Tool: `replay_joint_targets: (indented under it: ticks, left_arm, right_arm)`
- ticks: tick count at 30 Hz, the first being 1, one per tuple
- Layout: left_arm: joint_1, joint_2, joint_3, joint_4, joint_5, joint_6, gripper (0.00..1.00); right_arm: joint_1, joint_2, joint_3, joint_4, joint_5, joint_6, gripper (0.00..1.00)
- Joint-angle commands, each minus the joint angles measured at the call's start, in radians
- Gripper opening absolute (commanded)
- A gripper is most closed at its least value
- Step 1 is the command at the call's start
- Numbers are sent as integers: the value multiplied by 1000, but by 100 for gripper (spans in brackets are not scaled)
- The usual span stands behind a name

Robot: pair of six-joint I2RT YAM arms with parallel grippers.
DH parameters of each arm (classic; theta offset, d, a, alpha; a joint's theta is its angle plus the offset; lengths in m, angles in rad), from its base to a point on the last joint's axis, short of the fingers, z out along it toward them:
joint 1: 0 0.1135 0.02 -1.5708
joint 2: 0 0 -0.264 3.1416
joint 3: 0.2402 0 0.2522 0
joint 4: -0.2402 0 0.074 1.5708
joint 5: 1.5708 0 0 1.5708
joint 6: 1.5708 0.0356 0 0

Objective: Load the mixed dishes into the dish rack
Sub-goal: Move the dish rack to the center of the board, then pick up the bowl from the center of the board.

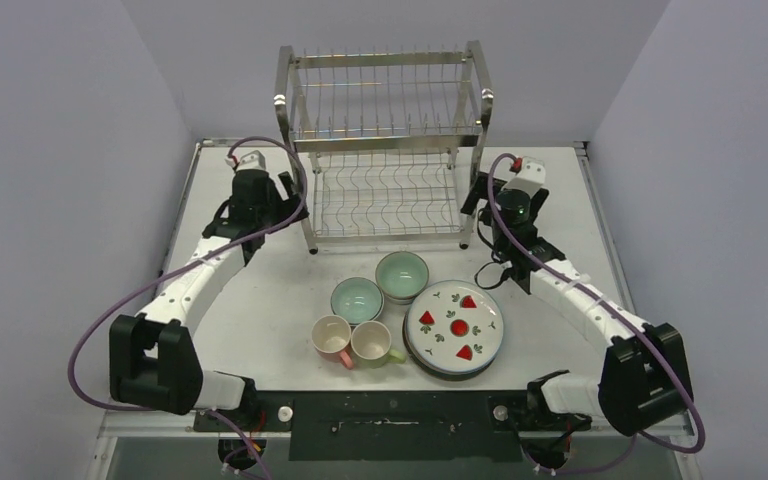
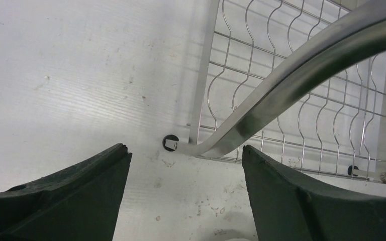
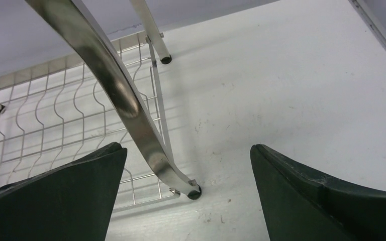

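My left pincer (image 2: 186,150) and right pincer (image 3: 188,148) stand wide, empty, flanking the dish rack (image 1: 385,130); strawberry plate (image 1: 453,327) lies behind them toward the table's (image 1: 260,310) near edge, nearer my right.

left arm (image 1: 196,280) extended forward, jaws wide apart | right arm (image 1: 574,290) extended forward, jaws wide apart

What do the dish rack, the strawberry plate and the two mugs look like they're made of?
The dish rack looks like polished metal, likely steel: thin wires and tubes with mirror-like reflections. The strawberry plate is probably glazed ceramic, glossy white with a red fruit print; melamine is possible. The pink mug and the green mug are likely glazed ceramic too, with thick walls and cream insides.
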Motion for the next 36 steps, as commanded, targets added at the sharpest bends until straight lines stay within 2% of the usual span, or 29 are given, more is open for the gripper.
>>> replay_joint_targets:
  ticks: [1, 3, 9, 11, 12, 13, 19, 22, 29, 32, 36]
  left_arm:
    - [29, -119, 19, -86, -13, -21, 81]
    - [30, -152, 16, -131, 15, -29, 81]
    - [30, -215, 30, -280, 105, -3, 81]
    - [30, -232, 28, -324, 116, 16, 85]
    - [30, -243, 24, -343, 121, 25, 93]
    - [30, -252, 20, -356, 126, 34, 96]
    - [30, -311, 9, -425, 203, 91, 97]
    - [29, -338, -4, -444, 237, 110, 97]
    - [28, -344, -29, -425, 335, 152, 97]
    - [26, -336, -47, -401, 368, 172, 97]
    - [22, -320, -55, -369, 411, 159, 97]
  right_arm:
    - [-23, -113, 3, -68, -5, 53, 100]
    - [-32, -156, 2, -130, -1, 87, 100]
    - [-38, -222, 97, -456, 1, 116, 100]
    - [-39, -256, 80, -488, -22, 110, 100]
    - [-38, -275, 64, -488, -52, 99, 100]
    - [-38, -294, 50, -490, -81, 91, 100]
    - [-20, -319, 46, -597, -169, 41, 99]
    - [47, -339, 46, -631, -142, 28, 97]
    - [363, -273, 106, -702, 52, 51, 92]
    - [421, -209, 134, -704, 76, 69, 90]
    - [433, -100, 170, -689, 69, 102, 87]
